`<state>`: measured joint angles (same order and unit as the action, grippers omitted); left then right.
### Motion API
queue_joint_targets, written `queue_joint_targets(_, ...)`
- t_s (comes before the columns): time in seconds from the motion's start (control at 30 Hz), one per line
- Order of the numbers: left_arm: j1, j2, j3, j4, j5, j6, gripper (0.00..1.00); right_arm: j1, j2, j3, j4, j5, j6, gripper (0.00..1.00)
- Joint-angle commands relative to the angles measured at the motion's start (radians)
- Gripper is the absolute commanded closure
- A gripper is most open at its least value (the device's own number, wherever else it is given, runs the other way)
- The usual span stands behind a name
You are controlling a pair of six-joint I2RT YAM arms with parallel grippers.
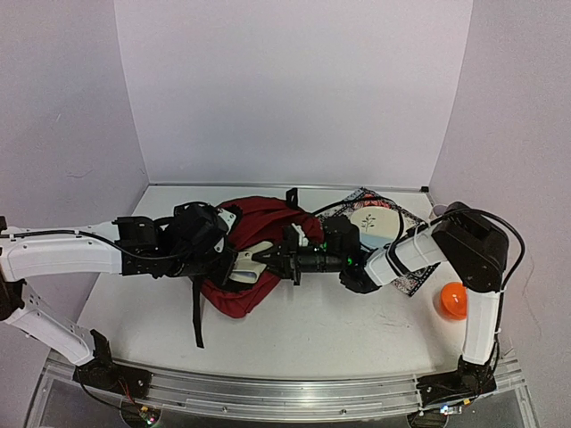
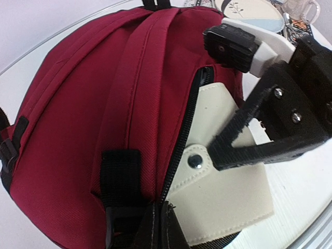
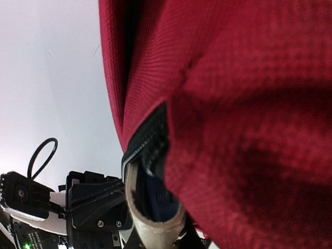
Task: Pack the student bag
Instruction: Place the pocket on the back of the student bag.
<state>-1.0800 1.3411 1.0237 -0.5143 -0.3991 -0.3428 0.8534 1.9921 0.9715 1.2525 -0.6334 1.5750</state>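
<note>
The student bag [image 1: 268, 218], dark red with black straps, lies in the middle of the table with its zipper [image 2: 181, 150] open. A cream pouch [image 2: 228, 197] with a metal snap sticks halfway out of that opening. My right gripper [image 2: 218, 155] reaches in from the right and is shut on the pouch. In the right wrist view the pouch's edge [image 3: 155, 228] sits at the bag's mouth, under red fabric [image 3: 249, 104]. At the near end of the zipper my left gripper [image 2: 158, 228] is shut, pinching the bag's edge. Seen from above, both grippers meet at the bag's front [image 1: 241, 261].
A round plate [image 1: 375, 220] with a plant drawing lies on a patterned mat behind the right arm, with a clear mug [image 2: 301, 8] beside it. An orange bowl [image 1: 453, 300] sits at the right edge. A black strap [image 1: 196, 312] trails toward the front.
</note>
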Motion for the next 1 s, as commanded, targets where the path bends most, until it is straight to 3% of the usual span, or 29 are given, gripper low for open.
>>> queue_joint_targets(0.0, -0.017, -0.035, 0.038, 0.086, 0.127, -0.032, 1.0, -0.024, -0.075, -0.008, 0.01, 0.124, -0.036, 1.0)
queue_joint_targets(0.2, -0.017, -0.054, 0.05, 0.087, 0.148, -0.053, 1.0, -0.041, -0.174, -0.062, -0.099, 0.239, -0.118, 1.0)
queue_joint_targets(0.4, -0.016, -0.042, 0.065, 0.097, 0.179, -0.073, 1.0, -0.031, -0.212, -0.006, -0.251, 0.309, -0.218, 1.0)
queue_joint_targets(0.97, -0.018, 0.025, 0.109, 0.174, 0.256, -0.062, 1.0, 0.085, -0.099, 0.201, -0.384, 0.411, -0.251, 1.0)
